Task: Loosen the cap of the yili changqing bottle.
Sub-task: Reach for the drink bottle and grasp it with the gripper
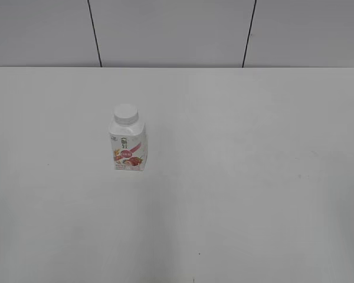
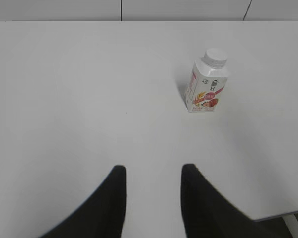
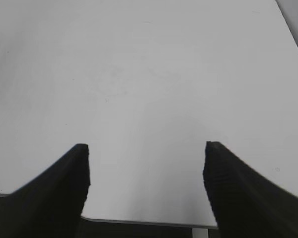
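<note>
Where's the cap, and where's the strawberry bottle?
cap (image 1: 125, 113), exterior view, flat white top.
yili changqing bottle (image 1: 128, 150), exterior view, front label with the strawberry picture.

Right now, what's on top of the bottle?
The white cap sits on the neck of the yili changqing bottle, with nothing above it. Its thread and the contents are hidden, so tightness cannot be judged.

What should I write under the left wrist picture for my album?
Part-open left gripper hovers over the white table, the capped yili changqing bottle upright ahead to its right.
</note>
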